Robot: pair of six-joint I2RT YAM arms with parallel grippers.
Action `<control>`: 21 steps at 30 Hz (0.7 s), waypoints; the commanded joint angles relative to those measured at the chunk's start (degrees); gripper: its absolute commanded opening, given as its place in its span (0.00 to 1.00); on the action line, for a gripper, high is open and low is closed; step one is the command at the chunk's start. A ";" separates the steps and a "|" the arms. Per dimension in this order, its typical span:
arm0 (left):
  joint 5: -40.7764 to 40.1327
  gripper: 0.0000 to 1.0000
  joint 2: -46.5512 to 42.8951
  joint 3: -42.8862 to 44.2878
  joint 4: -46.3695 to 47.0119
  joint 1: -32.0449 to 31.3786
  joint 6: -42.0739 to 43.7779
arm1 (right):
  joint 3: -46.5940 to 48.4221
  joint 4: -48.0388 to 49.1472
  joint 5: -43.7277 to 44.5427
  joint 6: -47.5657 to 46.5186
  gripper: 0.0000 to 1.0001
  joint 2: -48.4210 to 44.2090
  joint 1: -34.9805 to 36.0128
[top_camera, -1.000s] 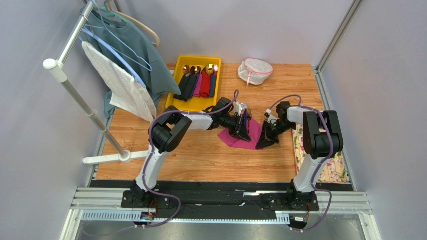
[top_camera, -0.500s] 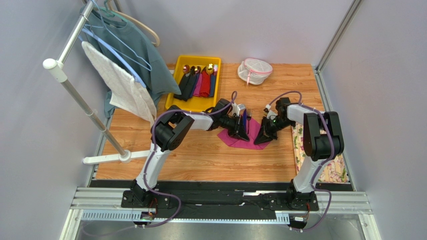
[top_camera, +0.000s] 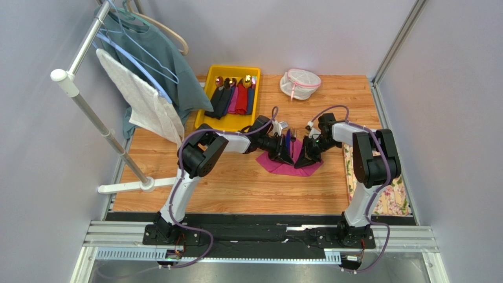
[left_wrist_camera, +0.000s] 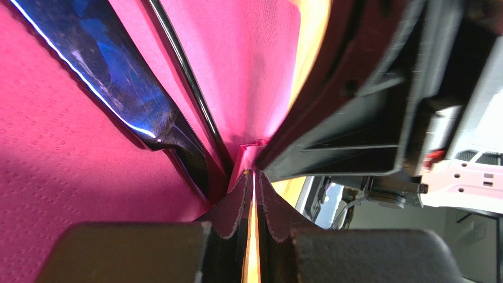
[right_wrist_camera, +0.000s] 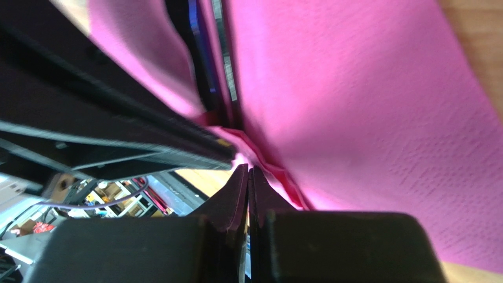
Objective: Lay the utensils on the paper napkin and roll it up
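No readable text, label, brand, number or sign is showing in any of the three views.

My left arm (top_camera: pixel 233 142) and right arm (top_camera: pixel 361 203) are built alike, with white shells on the long links and bulky matte-black housings at every joint. Each stands on a black base at the near edge. A thin lavender cable (top_camera: pixel 274 110) loops loosely along each arm. My left pincer (left_wrist_camera: pixel 253 180) and right pincer (right_wrist_camera: pixel 249 172) are dull black, blocky at the root and tapering to slim wedge tips.
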 commanded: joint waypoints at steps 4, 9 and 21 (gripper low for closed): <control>0.20 0.12 -0.94 0.28 2.60 0.60 -1.26 | 1.04 2.10 3.72 0.52 0.03 0.97 0.25; -0.50 0.11 0.11 0.54 1.20 0.78 -0.91 | 1.74 1.49 2.67 0.79 0.04 0.53 0.33; -0.94 0.09 1.08 0.55 -0.91 1.04 -0.12 | 4.90 -6.86 2.83 -0.97 0.26 -5.27 -1.86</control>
